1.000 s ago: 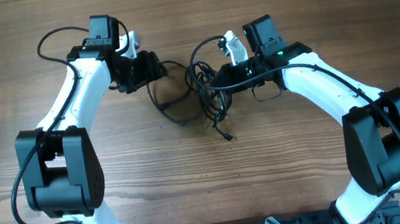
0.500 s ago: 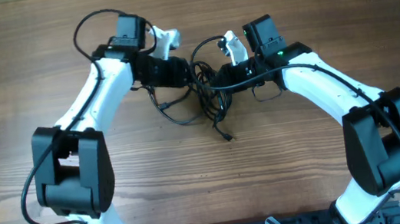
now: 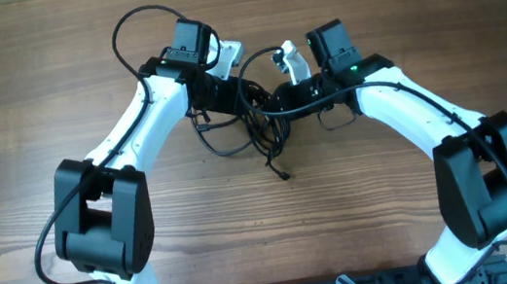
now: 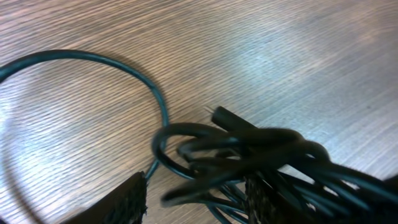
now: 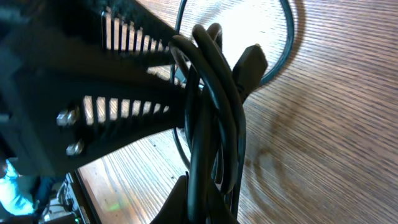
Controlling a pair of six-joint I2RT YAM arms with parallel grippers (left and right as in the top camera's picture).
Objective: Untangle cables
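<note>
The wooden table [image 3: 20, 84] carries both arms: the left arm [image 3: 146, 107] angles in from 9 o'clock, the right arm [image 3: 407, 112] from 3 o'clock. The cables [image 3: 256, 127] lie knotted just 12 o'clock of centre. The left gripper [image 3: 232, 94] has its jaws spread around them, and the right gripper [image 3: 272, 98] pinches them.

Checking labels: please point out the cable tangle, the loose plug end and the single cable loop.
cable tangle [image 3: 253, 122], overhead view, middle of the knot.
loose plug end [image 3: 283, 173], overhead view, the plug tip.
single cable loop [image 4: 99, 56], left wrist view, top of arc.
</note>
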